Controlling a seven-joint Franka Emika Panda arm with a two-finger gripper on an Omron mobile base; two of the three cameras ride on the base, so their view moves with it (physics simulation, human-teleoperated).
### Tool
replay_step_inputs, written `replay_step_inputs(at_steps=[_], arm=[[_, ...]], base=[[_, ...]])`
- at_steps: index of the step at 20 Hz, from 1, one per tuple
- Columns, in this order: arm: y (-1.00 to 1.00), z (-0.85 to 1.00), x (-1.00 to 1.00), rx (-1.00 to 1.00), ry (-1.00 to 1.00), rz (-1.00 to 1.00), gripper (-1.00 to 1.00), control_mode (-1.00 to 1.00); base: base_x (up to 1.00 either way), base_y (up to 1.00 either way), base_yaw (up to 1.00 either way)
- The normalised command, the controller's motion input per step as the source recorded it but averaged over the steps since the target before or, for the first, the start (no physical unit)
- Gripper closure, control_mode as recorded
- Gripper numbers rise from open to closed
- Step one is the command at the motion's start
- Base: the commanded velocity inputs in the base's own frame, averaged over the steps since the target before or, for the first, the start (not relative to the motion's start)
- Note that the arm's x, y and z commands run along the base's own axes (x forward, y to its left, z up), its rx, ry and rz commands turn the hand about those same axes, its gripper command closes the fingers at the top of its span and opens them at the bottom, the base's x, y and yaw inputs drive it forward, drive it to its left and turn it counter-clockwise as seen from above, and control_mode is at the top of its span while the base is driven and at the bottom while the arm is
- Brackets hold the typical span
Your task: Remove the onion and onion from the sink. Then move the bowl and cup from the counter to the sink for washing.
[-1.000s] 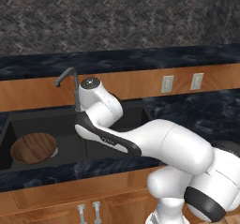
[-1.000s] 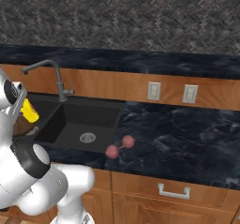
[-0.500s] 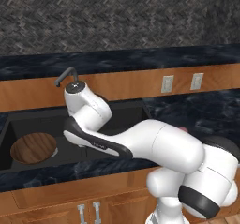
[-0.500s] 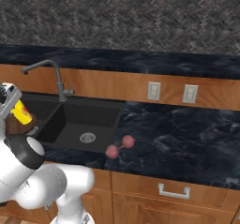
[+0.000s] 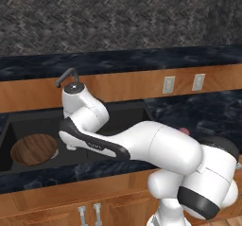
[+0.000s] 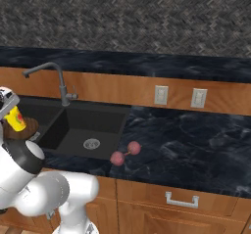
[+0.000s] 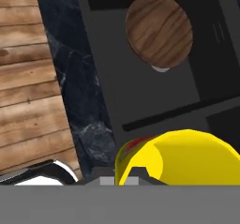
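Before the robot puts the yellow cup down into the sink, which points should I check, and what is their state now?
1. Cup held: ok, the gripper is shut on it, as the right base view shows.
2. Both onions out of the sink: ok, they lie on the counter right of the basin.
3. Bowl already in the sink: ok, it lies in the left basin, over the drain.
4. Cup above a basin: ok, the hand view looks down into the sink past the cup.
5. Free floor beside the bowl for the cup: cannot tell.
6. Faucet clear of the arm: cannot tell.
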Motion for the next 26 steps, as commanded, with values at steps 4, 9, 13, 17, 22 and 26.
replay_step_inputs(at_steps=[4,9,13,17,22,26], arm=[[0.10,-0.12,-0.05,0.22,0.00,0.00,1.00,-1.00],[0.16,-0.13,-0.09,0.17,-0.01,0.00,1.00,-1.00],[0.21,-0.07,-0.03,0.09,-0.01,0.00,1.00,-1.00],[0.23,0.00,0.00,0.02,-0.01,0.00,1.00,-1.00],[0.20,0.00,0.01,0.00,0.00,-0.01,1.00,-1.00],[0.18,0.00,0.06,0.00,0.00,-0.01,1.00,-1.00]], base=[[0.00,0.00,0.00],[0.00,0.00,0.00],[0.00,0.00,0.00],[0.00,0.00,0.00],[0.00,0.00,0.00],[0.00,0.00,0.00]])
